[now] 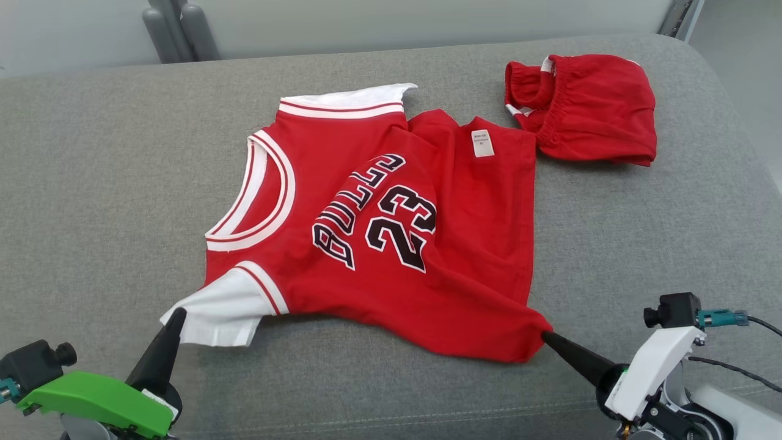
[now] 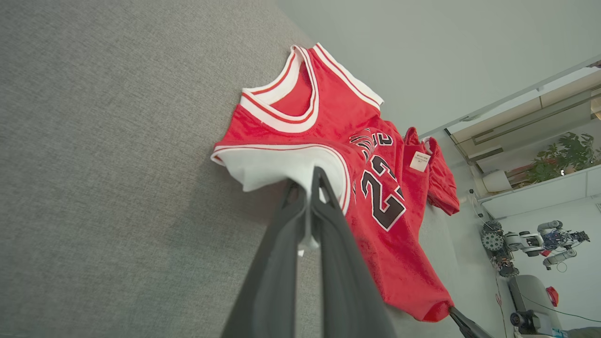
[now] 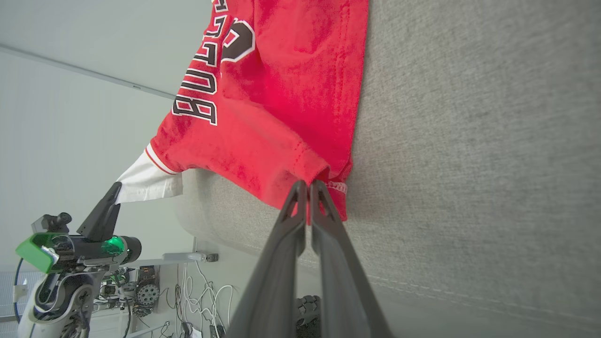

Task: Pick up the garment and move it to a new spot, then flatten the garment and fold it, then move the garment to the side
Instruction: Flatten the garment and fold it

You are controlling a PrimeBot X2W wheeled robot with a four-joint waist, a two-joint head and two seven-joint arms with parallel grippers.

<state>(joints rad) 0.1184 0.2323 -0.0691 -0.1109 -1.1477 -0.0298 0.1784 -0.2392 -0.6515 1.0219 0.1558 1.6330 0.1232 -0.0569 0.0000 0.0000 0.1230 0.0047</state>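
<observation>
The jersey [image 1: 379,244] lies lengthwise left to right; left fingers [image 1: 164,351] pinch its near white sleeve, right fingers [image 1: 577,359] its near hem corner.

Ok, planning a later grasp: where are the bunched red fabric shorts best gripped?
Likely the gathered elastic waistband, approached from the bundle's left, the side toward the red basketball jersey: its ruffled ridge stands proud, while the rest lies smooth against the grey cushion.

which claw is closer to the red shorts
Right. The right claw pinches the jersey at its near hem corner, straight below the shorts in the head view. The left claw grips the white sleeve, farther off across the jersey.
</observation>
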